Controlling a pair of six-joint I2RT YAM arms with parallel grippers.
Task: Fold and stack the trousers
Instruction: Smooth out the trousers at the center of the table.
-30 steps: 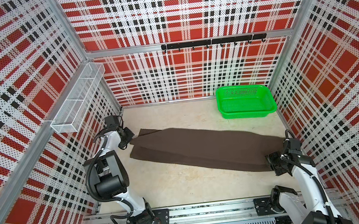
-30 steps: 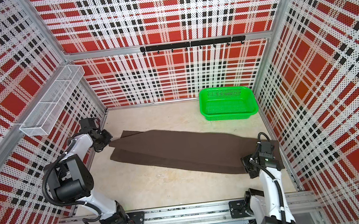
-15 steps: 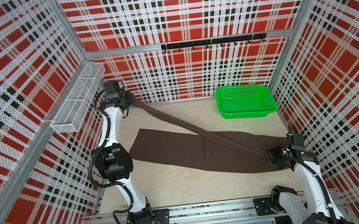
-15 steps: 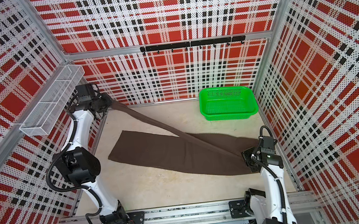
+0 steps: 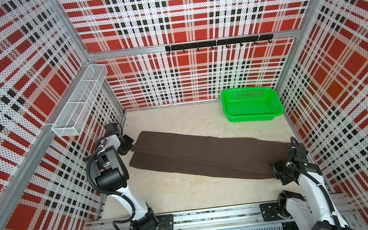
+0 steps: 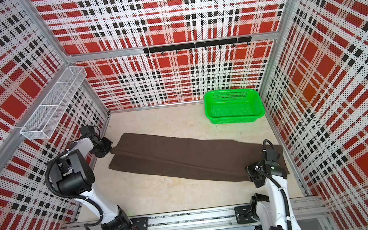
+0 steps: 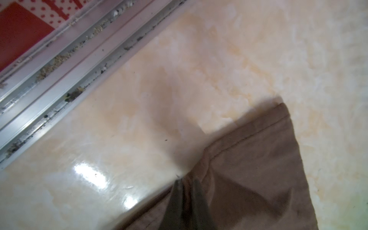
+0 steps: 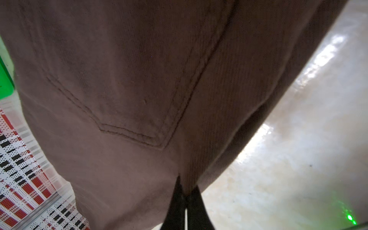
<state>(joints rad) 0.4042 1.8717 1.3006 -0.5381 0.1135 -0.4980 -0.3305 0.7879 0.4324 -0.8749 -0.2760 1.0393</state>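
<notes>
Trousers (image 5: 206, 155) lie flat on the table (image 5: 187, 197) in both top views, a long dark brown strip running from far left to near right; folded lengthwise, one leg laid on the other, the upper edge showing as a ridge along the strip.

Left pincer (image 5: 131, 145) sits at the far-left end, low at the table, touching the corner of the upper leg's hem; in the left wrist view the left pincer (image 7: 187, 199) is clamped together with cloth (image 7: 258, 169) bunched and puckered between its tips.

Right pincer (image 5: 277, 171) sits at the near-right end, at the near corner of the waist; in the right wrist view the right pincer (image 8: 186, 205) is pressed together on a fold of cloth, the fabric drawn down into its tips, a back pocket (image 8: 129, 95) seam just beyond.

Green basket (image 5: 251, 103) stands at the far right, apart from the cloth.

Against half a second ago: the left arm then stood high by the far-left corner with the upper leg lifted taut off the table; now the arm is down and that leg lies back on the lower one; right pincer and waist end unchanged; a second ago the upper leg's end left the lower leg's back corner bare, now it covers it.
</notes>
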